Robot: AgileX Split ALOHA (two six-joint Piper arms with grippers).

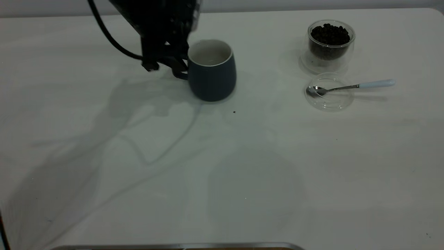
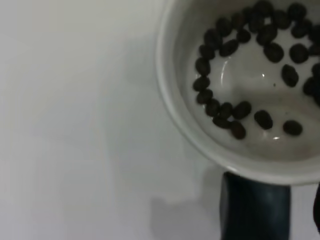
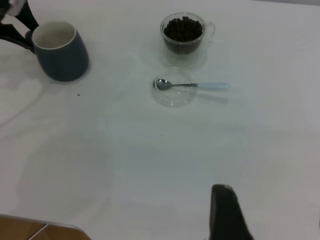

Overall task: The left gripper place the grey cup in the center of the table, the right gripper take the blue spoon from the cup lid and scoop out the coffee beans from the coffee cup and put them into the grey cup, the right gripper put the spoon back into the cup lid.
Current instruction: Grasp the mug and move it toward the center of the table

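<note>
Closing on the cup point(image 1: 211, 74) by its handle, the left claw point(image 1: 172, 64) should set it flat on the counter point(image 1: 222, 173) mid-table, releasing gently so beans point(image 2: 235, 112) stay in. Right claw's point(image 3: 227, 212) state: part open, empty.

Cup point(image 1: 212, 78): dark grey-blue outside, white inside. Beans point(image 1: 329, 34): near black. Spoon point(image 1: 350, 86): silver bowl, pale blue handle. Lid point(image 1: 329, 100): clear. Table point(image 1: 222, 166): white.

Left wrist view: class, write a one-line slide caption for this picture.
Looking down into the grey cup: coffee beans scattered across its white inside, its dark handle below the rim, on the white table.
</note>
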